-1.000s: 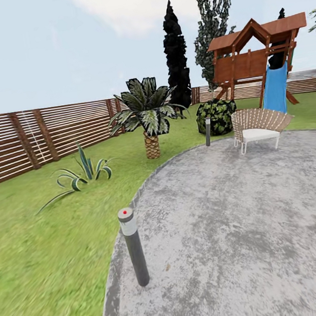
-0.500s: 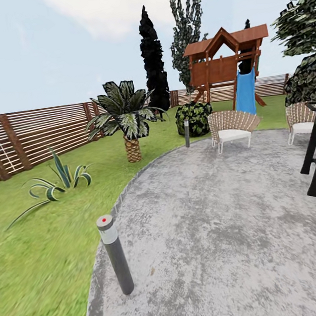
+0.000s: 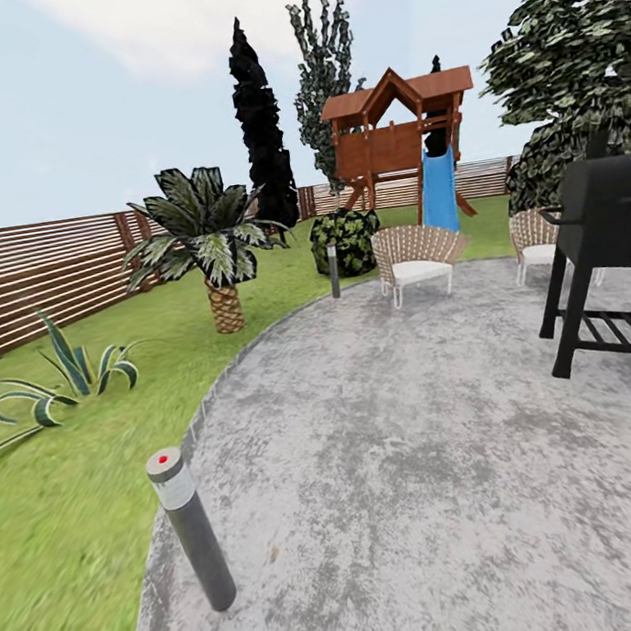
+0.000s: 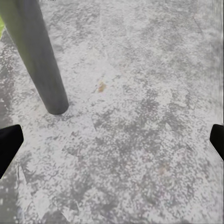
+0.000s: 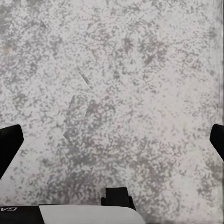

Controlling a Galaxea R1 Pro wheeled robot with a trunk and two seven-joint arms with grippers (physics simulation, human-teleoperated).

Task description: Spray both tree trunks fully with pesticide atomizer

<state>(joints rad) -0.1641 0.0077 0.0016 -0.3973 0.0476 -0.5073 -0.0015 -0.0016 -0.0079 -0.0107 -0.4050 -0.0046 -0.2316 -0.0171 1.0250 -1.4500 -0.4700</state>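
While the grey bollard lamp (image 4: 37,56) stands on the speckled patio (image 3: 428,460) just ahead of the left gripper (image 4: 112,144), both it and the right gripper (image 5: 112,144) hang spread wide, empty, with the lawn (image 3: 69,494) beyond the lamp.

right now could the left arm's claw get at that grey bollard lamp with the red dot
Probably yes: the left claw hangs open over the paving with the bollard lamp standing close by, nothing between them. How far off it is I can't judge.
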